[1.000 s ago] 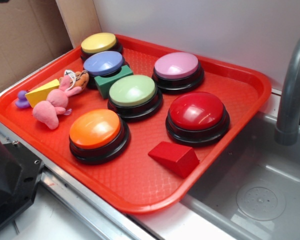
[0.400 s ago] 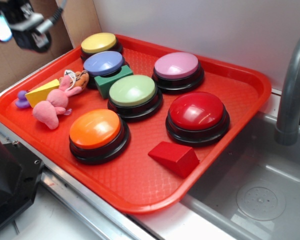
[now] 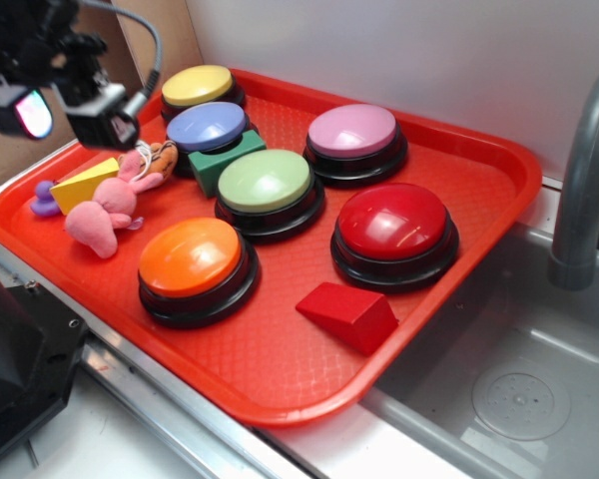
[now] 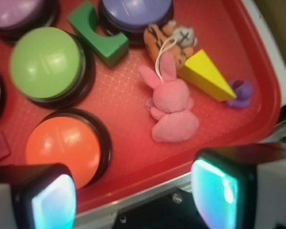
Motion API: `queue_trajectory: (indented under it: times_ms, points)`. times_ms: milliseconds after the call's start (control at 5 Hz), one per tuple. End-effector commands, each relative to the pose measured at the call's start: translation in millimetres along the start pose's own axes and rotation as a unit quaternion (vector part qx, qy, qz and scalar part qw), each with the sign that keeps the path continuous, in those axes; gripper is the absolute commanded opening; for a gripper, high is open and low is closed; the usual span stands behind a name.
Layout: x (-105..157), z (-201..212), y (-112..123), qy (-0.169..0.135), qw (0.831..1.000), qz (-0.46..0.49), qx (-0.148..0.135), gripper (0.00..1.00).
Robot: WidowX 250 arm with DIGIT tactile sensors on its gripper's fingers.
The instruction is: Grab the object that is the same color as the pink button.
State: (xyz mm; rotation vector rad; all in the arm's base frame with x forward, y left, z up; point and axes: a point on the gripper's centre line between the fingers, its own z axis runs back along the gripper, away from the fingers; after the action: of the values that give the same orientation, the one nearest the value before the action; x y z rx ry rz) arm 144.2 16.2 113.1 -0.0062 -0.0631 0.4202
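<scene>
The red tray point(image 3: 280, 384) serves as the landmark: its near rim overhangs the metal counter edge, and just inside that rim lies a broad stretch of bare textured floor. On this bare floor sits the red wedge block point(image 3: 347, 315), with the orange button point(image 3: 191, 261) further left. Behind the orange button, toward the tray's left rim, the pink plush rabbit point(image 4: 171, 109) lies flat, ears pointing toward the middle of the tray, with free floor on its near side and toward the orange button. Its ears reach the orange striped plush point(image 4: 173, 40), and the yellow wedge point(image 4: 206, 77) sits just beside it, with the tiny purple figure point(image 4: 242, 91) against the left rim. The gripper point(image 3: 65, 112) hangs above the tray's left edge, over this cluster, its jaws spread wide and empty (the wrist view shows a pad at each lower corner). Deeper in sit the green button point(image 3: 267, 184) and red button point(image 3: 394, 226), then the green block point(image 3: 223, 158), the lavender-blue button point(image 3: 208, 127), the pink button point(image 3: 352, 133) and, nearest the far rim, the yellow button point(image 3: 198, 87).
</scene>
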Motion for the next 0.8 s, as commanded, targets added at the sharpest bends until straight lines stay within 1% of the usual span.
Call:
queue_trajectory:
  times_ms: [0, 400, 600]
  points:
    - [8.7, -22.3, 17.6, -0.015, 0.999, 0.040, 0.016, 1.00]
    - [13.6, -39.1, 38.1, -0.025, 0.996, 0.060, 0.053, 1.00]
    - [19.2, -53.6, 45.6, -0.033, 0.997, 0.060, 0.046, 1.00]
